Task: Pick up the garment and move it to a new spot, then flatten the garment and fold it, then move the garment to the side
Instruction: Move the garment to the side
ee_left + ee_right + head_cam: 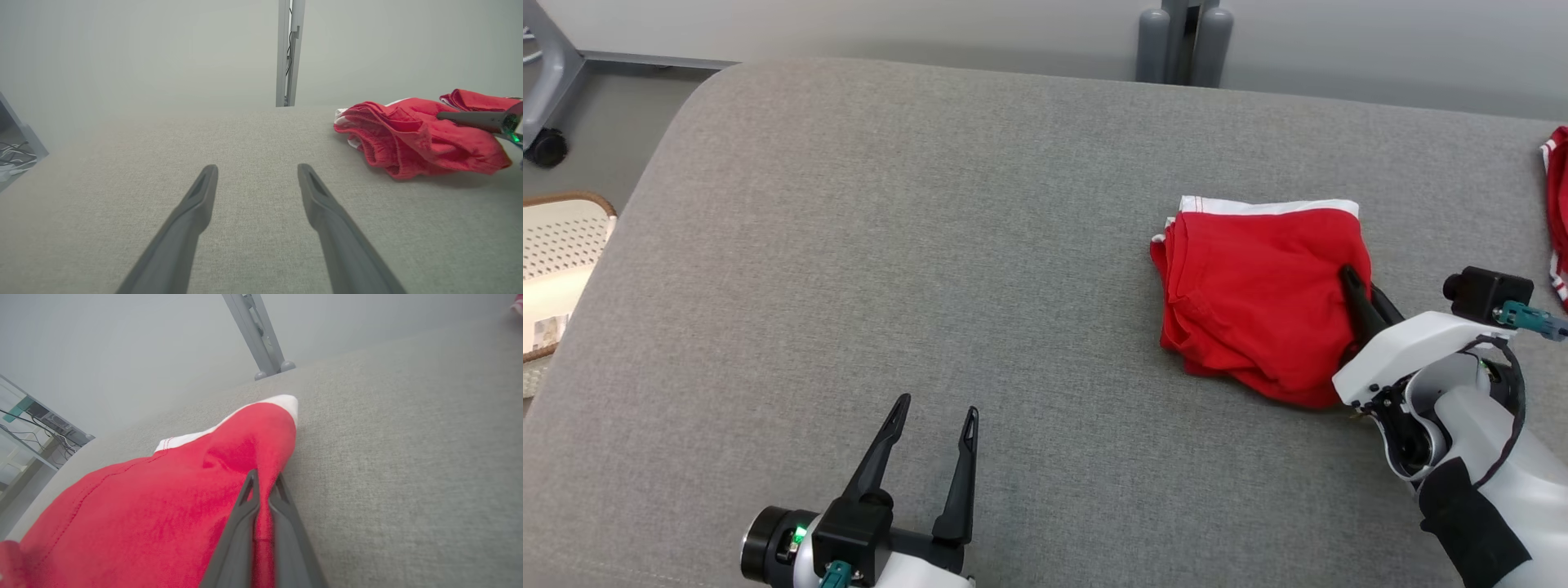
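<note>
Grey padded table (pixel 931 245) holds the folded red garment (pixel 1258 302) at right. The right gripper (pixel 1356 286) pinches its right edge, tips partly buried. The left gripper (pixel 937 407) hovers spread wide, empty. Another red cloth (pixel 1558 212) is cut off.

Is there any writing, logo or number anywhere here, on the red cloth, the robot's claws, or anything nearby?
No text here is readable.
Red garment: plain red with a white band, no print showing.
Left gripper and right gripper: no lettering visible.
Pale basket: a small patch with dark marks, too small to read.
</note>
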